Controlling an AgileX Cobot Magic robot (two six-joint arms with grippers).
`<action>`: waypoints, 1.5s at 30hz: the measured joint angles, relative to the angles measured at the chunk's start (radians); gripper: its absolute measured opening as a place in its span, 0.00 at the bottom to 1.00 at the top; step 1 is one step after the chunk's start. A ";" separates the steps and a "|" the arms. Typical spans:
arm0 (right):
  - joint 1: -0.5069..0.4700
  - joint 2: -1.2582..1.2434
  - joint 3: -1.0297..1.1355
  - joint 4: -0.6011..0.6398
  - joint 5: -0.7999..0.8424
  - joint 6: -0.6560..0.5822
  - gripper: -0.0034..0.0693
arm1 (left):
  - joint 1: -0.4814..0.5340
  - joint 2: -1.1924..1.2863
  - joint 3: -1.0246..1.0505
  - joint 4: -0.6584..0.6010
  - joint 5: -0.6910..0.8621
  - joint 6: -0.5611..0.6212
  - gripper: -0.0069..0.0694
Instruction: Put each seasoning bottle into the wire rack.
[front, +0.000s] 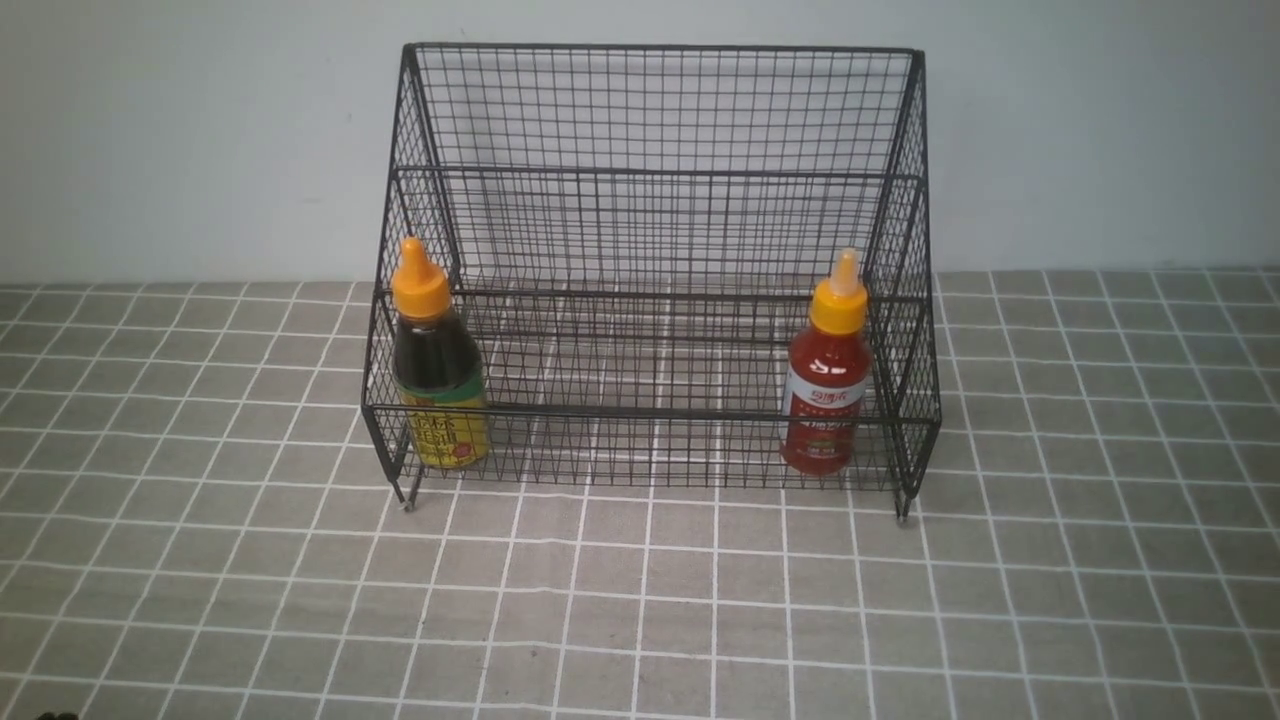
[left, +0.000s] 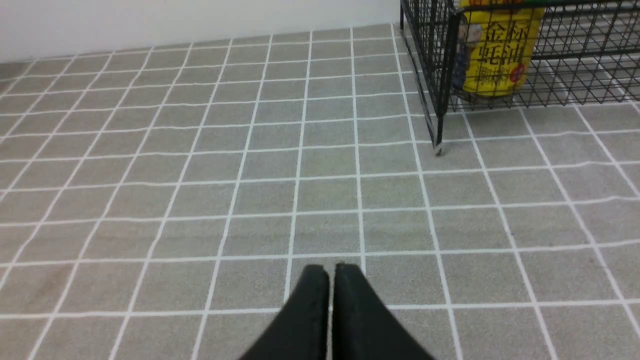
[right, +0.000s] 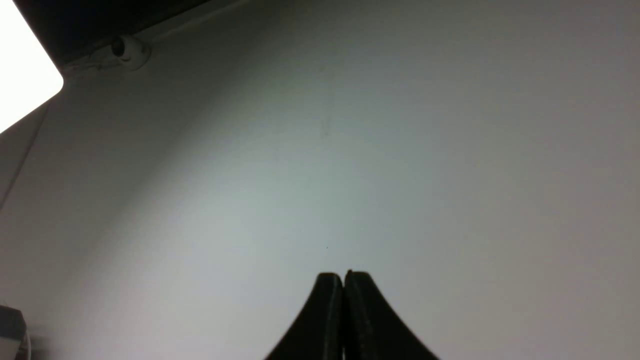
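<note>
The black wire rack (front: 655, 250) stands at the back of the table. The dark sauce bottle (front: 436, 375) with a yellow-green label stands upright in the lower tier at its left end. The red sauce bottle (front: 828, 385) with a white-red label stands upright in the lower tier at its right end. Neither arm shows in the front view. My left gripper (left: 331, 268) is shut and empty, low over the cloth, well short of the rack's corner (left: 440, 100) and the dark bottle's yellow label (left: 495, 55). My right gripper (right: 344, 275) is shut and empty, facing a plain wall.
A grey cloth with a white grid (front: 640, 600) covers the table up to a pale wall (front: 180, 140). The rack's short feet (front: 407, 505) rest on the cloth. A small fitting (right: 127, 50) sits high on the wall in the right wrist view.
</note>
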 joint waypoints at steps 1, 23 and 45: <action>0.000 0.000 0.000 0.000 0.000 0.000 0.03 | 0.000 0.000 0.000 0.000 0.000 0.000 0.08; 0.000 0.000 0.000 0.000 0.000 0.000 0.03 | 0.001 0.000 0.000 0.000 0.000 0.000 0.08; 0.000 0.000 0.266 0.412 0.146 -0.511 0.03 | 0.002 0.000 0.000 0.000 0.000 0.000 0.08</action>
